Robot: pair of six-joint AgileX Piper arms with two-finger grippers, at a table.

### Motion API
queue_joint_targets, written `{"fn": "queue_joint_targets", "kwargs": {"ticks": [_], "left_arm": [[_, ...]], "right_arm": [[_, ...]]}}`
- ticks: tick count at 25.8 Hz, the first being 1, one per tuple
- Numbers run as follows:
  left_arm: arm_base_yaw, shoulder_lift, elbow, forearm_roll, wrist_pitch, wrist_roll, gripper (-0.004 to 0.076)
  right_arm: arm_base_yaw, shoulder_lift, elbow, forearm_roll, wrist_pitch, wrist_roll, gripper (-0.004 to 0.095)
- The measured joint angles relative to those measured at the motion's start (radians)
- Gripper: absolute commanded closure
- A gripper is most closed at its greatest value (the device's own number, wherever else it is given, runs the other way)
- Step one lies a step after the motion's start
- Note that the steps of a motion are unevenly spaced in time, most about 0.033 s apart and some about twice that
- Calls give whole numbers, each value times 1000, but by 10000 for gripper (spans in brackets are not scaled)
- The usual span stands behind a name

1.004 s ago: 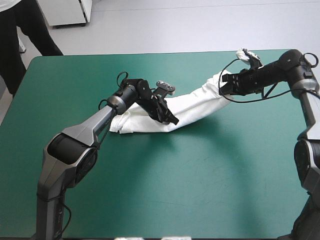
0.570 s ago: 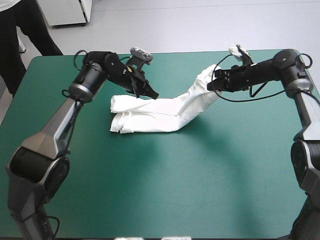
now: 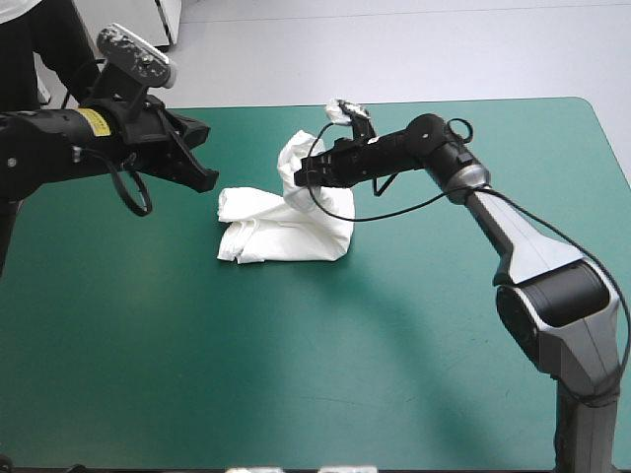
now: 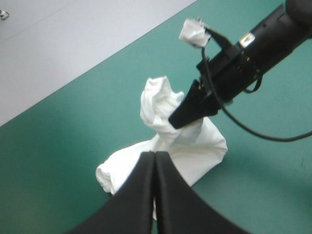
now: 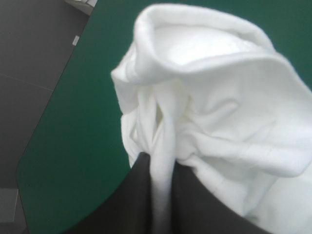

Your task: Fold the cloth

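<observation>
The white T-shirt (image 3: 281, 225) lies as a folded bundle left of centre on the teal-green table (image 3: 414, 355), toward the far edge; the right gripper (image 3: 299, 180) pinches one end, raised above the bundle, black fingers all but closed on the cloth; the left gripper (image 4: 155, 156) hangs to the left, fingers pressed together, holding nothing.

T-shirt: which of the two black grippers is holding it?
The right gripper: it pinches a raised end of the T-shirt between its fingers. The left gripper is shut on nothing and stays apart from the cloth.
</observation>
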Motion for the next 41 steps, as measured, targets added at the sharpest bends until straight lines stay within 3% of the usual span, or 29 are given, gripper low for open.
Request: {"fn": "queue_joint_targets", "kwargs": {"ticks": [2, 3, 4, 5, 7, 10, 14, 26, 33, 41], "left_arm": [[0, -33, 0, 15, 0, -8, 734], [0, -40, 0, 17, 0, -9, 734], [0, -48, 0, 18, 0, -10, 734], [0, -51, -1, 18, 0, -10, 734], [0, -51, -1, 24, 0, -11, 734], [0, -51, -1, 26, 0, -11, 734], [0, -51, -1, 25, 1, -11, 734], [0, -99, -1, 1, 2, -26, 734], [0, -115, -1, -1, 2, -33, 734], [0, -115, -1, -1, 2, -33, 734]], "right_arm": [[38, 68, -47, 1, 4, -4, 764], [46, 87, -60, 1, 10, -11, 614], [63, 129, -94, 4, 34, -27, 546], [69, 144, -108, 5, 46, -32, 388], [80, 182, -175, 9, 107, -39, 283], [80, 183, -268, 8, 196, -40, 311], [74, 181, -405, -114, 294, 49, 324], [-37, 17, -388, -535, 322, 324, 323], [-60, -44, -241, -546, 324, 361, 323], [-60, 104, -181, -447, 319, 327, 323]]}}
